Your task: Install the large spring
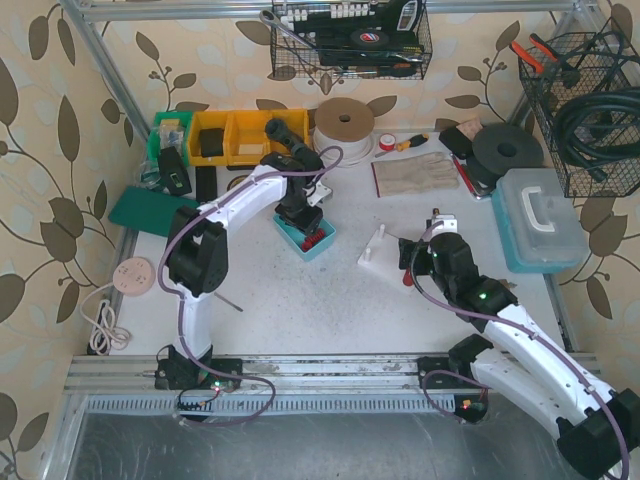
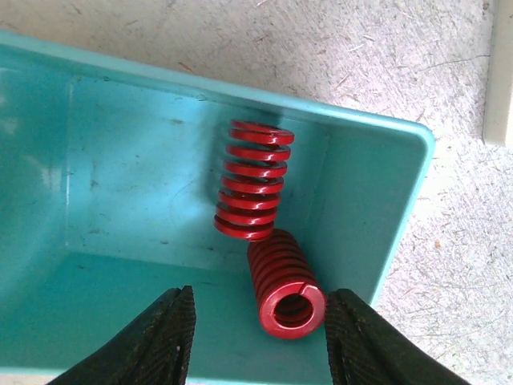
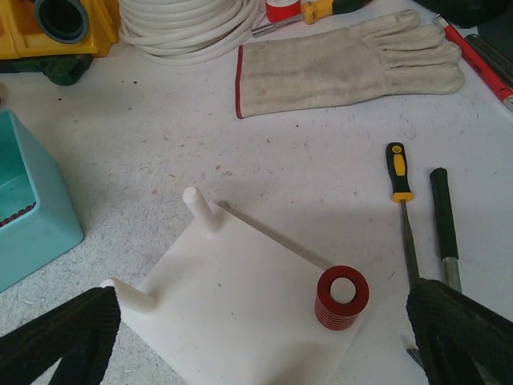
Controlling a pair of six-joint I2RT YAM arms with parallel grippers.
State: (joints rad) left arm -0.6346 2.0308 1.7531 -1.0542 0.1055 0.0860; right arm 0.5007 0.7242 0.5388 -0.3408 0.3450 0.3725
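The left gripper (image 2: 260, 329) hangs above the teal bin (image 2: 361, 208), its jaws spread and holding nothing. 2 red springs lie in that bin. The near spring (image 2: 282, 285) stands tilted between the 2 fingertips, its open end facing the camera and its coils tight. The far spring (image 2: 252, 180) lies on its side on the bin floor, its near end touching the near spring. The near spring looks the stouter of the 2 and is probably the large one the task means, though the pictures do not settle this.

The right gripper (image 3: 260, 345) hovers over the white base plate (image 3: 240, 305), jaws spread wide and empty. The plate rests on the table (image 3: 160, 152), just beside the bin. It carries 3 pegs. A seated spring (image 3: 341, 298) already sits over 1 of them, with the peg tip showing through its centre. The far peg (image 3: 198, 210) and the left peg (image 3: 128, 293) are bare.

Judging from this, the task is at an early stage. No spring has been grasped yet. The work left is to close on the large spring, lift it clear of the bin, carry it to the plate and slide it down over a bare peg.
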